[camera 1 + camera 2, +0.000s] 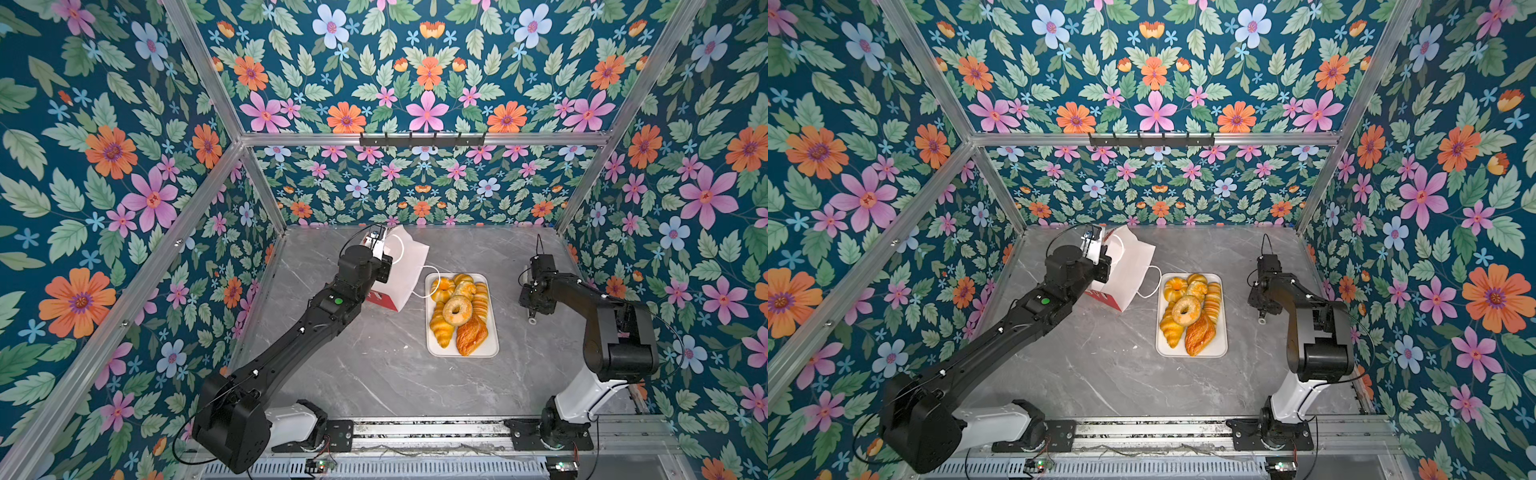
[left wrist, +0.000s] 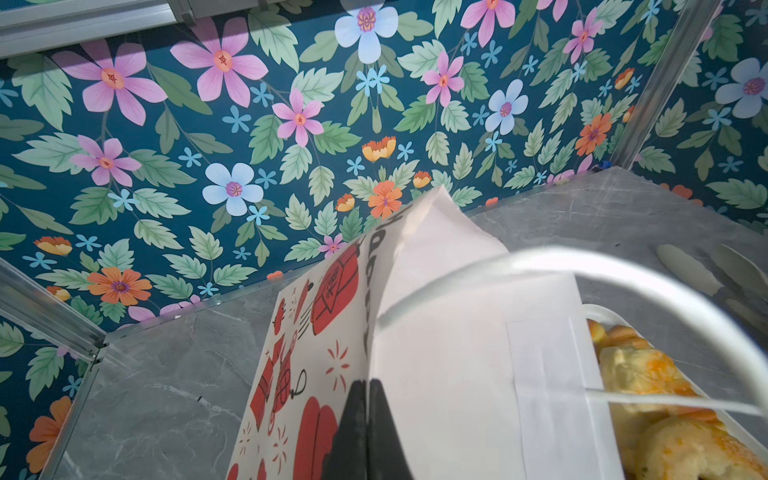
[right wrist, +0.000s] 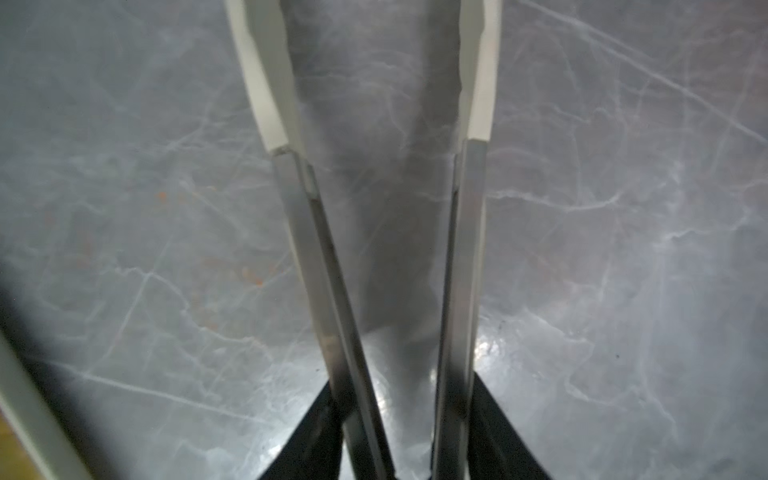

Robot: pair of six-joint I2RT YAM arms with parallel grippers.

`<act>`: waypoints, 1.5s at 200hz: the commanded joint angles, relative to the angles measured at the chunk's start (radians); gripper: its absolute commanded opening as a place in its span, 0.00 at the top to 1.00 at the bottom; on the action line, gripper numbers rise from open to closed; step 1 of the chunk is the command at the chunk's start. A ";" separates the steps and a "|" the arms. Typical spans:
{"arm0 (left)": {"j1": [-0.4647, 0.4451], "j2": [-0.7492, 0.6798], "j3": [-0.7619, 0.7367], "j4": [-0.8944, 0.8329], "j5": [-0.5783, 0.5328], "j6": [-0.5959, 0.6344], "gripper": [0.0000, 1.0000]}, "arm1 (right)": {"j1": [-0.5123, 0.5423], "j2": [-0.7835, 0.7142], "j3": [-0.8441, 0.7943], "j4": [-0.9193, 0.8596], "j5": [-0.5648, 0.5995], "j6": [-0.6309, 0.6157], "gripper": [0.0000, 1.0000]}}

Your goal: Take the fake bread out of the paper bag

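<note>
Grey marbled tabletop (image 1: pixel 374 374) fills the floor of a cell with floral walls (image 1: pixel 415 83) and an aluminium frame. At the back left of it, the paper bag (image 1: pixel 405 266) leans tilted, its red base toward the near side. The left gripper (image 2: pixel 368 415) is pinched tight on the bag's upper edge, between the printed outer face and the plain white inside. In both top views the left arm covers the bag's near-left side, so whether anything lies inside cannot be told. One white cord handle (image 1: pixel 424 286) loops out to the corner of the white tray (image 1: pixel 492 351) just to the right of the bag, and in the left wrist view the other cord arcs across in front of that tray. The fake bread (image 1: pixel 457 309) is piled on the tray, a ring bagel on top. Well apart to the right, the right gripper (image 3: pixel 409 415) clasps metal tongs (image 3: pixel 316 249) with white tips, their arms spread, above bare table.
</note>
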 commanded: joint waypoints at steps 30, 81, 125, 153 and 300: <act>0.002 -0.012 0.025 -0.018 0.034 -0.069 1.00 | -0.009 -0.051 -0.045 0.031 -0.036 0.028 0.27; -0.001 -0.009 0.092 -0.045 0.101 -0.197 1.00 | -0.008 -0.187 -0.104 0.060 -0.035 0.045 0.15; -0.001 0.010 0.152 -0.050 0.161 -0.358 1.00 | -0.008 -0.206 -0.113 0.066 -0.056 0.043 0.14; -0.001 0.036 0.195 -0.088 0.184 -0.466 1.00 | -0.009 -0.194 -0.113 0.074 -0.074 0.040 0.14; 0.076 0.080 0.110 -0.081 0.317 -0.708 1.00 | -0.009 -0.147 -0.104 0.101 -0.131 0.028 0.14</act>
